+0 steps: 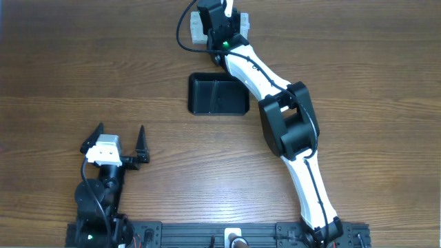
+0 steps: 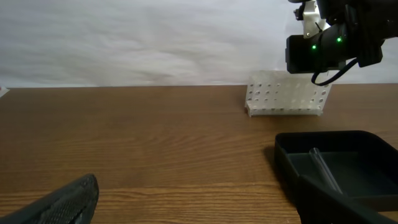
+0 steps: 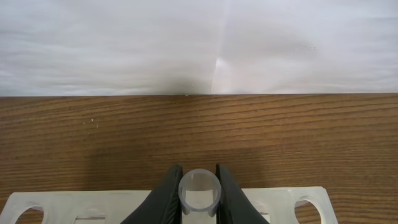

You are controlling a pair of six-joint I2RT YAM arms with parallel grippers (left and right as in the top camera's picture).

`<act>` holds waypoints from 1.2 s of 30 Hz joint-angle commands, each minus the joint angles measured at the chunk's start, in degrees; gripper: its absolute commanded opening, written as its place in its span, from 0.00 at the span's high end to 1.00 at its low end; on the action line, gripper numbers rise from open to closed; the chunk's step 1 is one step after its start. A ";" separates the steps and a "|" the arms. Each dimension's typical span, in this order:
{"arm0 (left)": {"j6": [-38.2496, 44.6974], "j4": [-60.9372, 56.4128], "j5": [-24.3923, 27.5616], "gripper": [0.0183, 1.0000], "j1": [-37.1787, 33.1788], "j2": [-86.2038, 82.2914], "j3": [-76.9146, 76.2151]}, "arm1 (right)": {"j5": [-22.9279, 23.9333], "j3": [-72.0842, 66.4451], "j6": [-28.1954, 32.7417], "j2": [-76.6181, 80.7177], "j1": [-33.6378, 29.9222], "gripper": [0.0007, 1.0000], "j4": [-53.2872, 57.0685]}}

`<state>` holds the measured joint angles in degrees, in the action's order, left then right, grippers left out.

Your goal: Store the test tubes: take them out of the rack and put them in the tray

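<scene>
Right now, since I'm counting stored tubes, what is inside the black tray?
One clear test tube lies on the tray floor. The near wall hides part of the floor, so more could lie there.

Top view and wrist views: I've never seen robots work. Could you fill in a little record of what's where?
table: brown wood
rack: white, at the table's far side
tray: black, mid-table, between the rack and the arms' bases
right gripper: at the rack, shut on the test tube
test tube: clear, upright; whether it is lifted clear of the rack cannot be told
stored tube: lies in the tray
left gripper: open, near its base, holding nothing
</scene>
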<state>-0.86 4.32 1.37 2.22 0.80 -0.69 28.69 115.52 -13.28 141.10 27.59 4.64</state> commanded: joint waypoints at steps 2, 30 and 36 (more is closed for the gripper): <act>0.44 0.04 0.74 0.00 -0.26 -0.42 0.35 | 1.22 1.75 0.79 -0.48 -0.07 0.88 -0.11; 0.44 0.04 0.72 0.00 -0.26 -0.42 0.35 | -10.34 -0.33 -14.56 -27.19 4.22 0.98 50.29; 0.44 0.04 0.72 0.00 -0.26 -0.42 0.35 | -14.34 -7.23 -17.99 -23.63 4.11 0.96 49.83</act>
<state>-0.86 4.34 1.37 2.22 0.80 -0.69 18.02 110.45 -27.86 116.36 31.92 54.65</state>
